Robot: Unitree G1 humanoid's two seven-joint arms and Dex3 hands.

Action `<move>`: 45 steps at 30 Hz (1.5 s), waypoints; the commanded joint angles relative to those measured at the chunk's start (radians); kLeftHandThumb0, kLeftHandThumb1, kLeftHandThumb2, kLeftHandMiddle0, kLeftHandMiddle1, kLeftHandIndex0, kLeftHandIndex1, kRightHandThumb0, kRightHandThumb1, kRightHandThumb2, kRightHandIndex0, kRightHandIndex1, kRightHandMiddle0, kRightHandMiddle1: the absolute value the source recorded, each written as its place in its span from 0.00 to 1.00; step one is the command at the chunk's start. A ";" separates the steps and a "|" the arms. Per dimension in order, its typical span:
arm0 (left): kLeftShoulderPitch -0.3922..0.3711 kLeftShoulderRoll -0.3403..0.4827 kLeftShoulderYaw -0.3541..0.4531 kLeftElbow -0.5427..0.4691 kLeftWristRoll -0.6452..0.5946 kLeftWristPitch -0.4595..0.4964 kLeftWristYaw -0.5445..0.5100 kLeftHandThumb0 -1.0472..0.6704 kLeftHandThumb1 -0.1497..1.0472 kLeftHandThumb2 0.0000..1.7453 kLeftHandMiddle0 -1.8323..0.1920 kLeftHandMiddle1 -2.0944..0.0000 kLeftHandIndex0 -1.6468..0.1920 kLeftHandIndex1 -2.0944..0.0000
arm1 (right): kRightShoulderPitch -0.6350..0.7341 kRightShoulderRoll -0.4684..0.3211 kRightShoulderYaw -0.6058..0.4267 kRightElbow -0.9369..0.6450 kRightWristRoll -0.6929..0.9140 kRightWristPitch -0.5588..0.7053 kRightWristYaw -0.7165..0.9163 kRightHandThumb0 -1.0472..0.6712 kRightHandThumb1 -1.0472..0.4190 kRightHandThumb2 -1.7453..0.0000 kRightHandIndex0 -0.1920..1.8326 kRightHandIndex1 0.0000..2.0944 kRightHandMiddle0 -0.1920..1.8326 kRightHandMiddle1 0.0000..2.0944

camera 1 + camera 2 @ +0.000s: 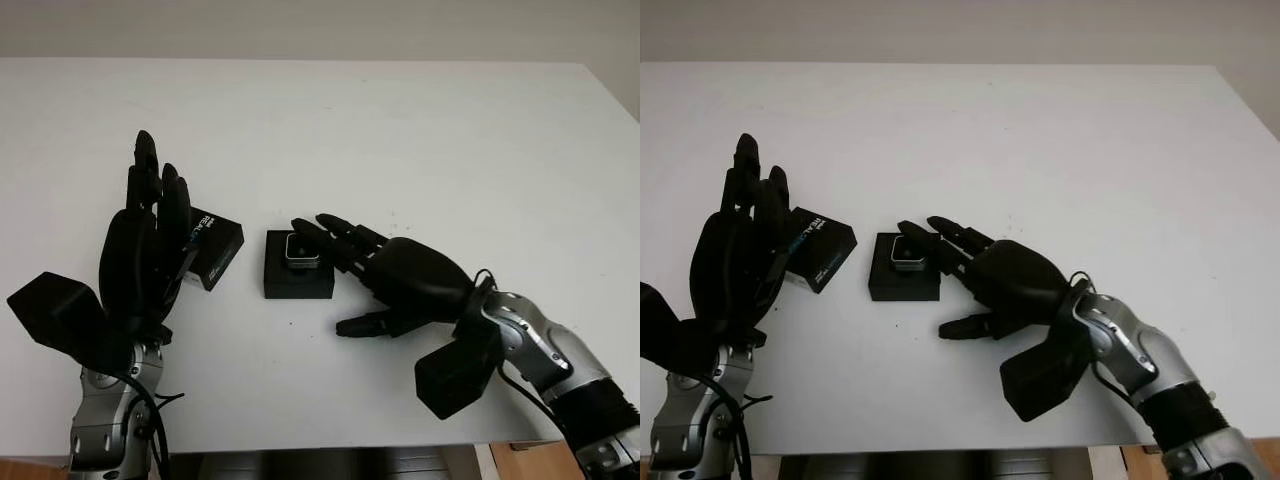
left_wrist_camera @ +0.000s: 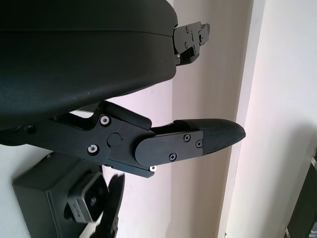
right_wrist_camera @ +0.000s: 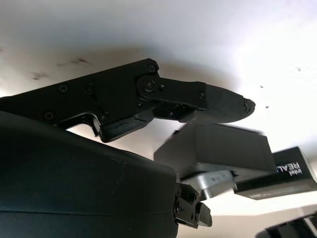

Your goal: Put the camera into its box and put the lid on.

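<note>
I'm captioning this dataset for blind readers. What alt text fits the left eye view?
On a white table, a small camera sits on top of an open black box, with the robot's right hand reaching its fingers over it. The left hand stands upright beside the printed black lid.

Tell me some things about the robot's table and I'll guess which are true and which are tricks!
1. The camera sits on top of the black box. True.
2. The lid is already on the box. False: it lies on the table beside the box, by the left hand.
3. The right hand reaches its fingers to the camera. True.
4. The table is green. False: it is white.
5. The lid has white writing on it. True.
</note>
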 commanded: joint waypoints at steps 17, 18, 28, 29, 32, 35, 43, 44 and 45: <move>0.012 -0.010 -0.007 -0.013 0.021 -0.015 0.016 0.22 1.00 0.31 1.00 1.00 1.00 1.00 | -0.131 0.108 0.157 0.139 -0.061 -0.098 -0.016 0.14 0.00 0.69 0.12 0.03 0.05 0.39; 0.012 -0.010 -0.007 -0.012 0.021 -0.014 0.016 0.22 1.00 0.31 1.00 1.00 1.00 1.00 | -0.128 0.106 0.151 0.142 -0.052 -0.097 -0.015 0.14 0.00 0.69 0.12 0.03 0.04 0.40; 0.001 -0.011 -0.003 0.004 0.010 -0.018 0.002 0.21 1.00 0.30 1.00 1.00 1.00 1.00 | -0.068 0.176 -0.014 0.133 0.185 -0.034 -0.109 0.24 0.07 0.96 0.14 0.33 0.01 0.62; 0.000 -0.011 -0.004 0.003 0.013 -0.017 0.004 0.21 1.00 0.30 1.00 1.00 1.00 1.00 | -0.066 0.184 -0.033 0.110 0.246 0.004 -0.068 0.25 0.07 0.97 0.07 0.46 0.00 0.62; -0.001 -0.009 -0.005 0.002 0.022 -0.019 0.007 0.22 1.00 0.31 1.00 1.00 1.00 1.00 | -0.061 0.195 -0.095 -0.010 0.428 0.150 0.062 0.25 0.09 0.97 0.01 0.58 0.00 0.59; -0.002 -0.009 -0.006 0.002 0.024 -0.019 0.008 0.22 1.00 0.31 1.00 1.00 1.00 1.00 | -0.046 0.200 -0.146 -0.139 0.540 0.307 0.140 0.26 0.09 0.97 0.00 0.60 0.00 0.57; -0.001 -0.014 -0.008 0.003 0.017 -0.016 0.005 0.21 1.00 0.31 1.00 1.00 1.00 1.00 | -0.030 0.193 -0.231 -0.292 0.582 0.441 0.154 0.26 0.09 0.97 0.02 0.56 0.00 0.56; -0.002 -0.015 -0.008 0.004 0.015 -0.018 0.003 0.22 1.00 0.31 1.00 1.00 1.00 1.00 | -0.029 0.191 -0.234 -0.295 0.573 0.448 0.151 0.26 0.09 0.97 0.02 0.55 0.00 0.55; -0.002 -0.016 -0.008 0.005 0.015 -0.020 0.002 0.22 1.00 0.31 1.00 1.00 1.00 1.00 | -0.029 0.190 -0.236 -0.298 0.565 0.453 0.148 0.25 0.09 0.97 0.03 0.53 0.02 0.54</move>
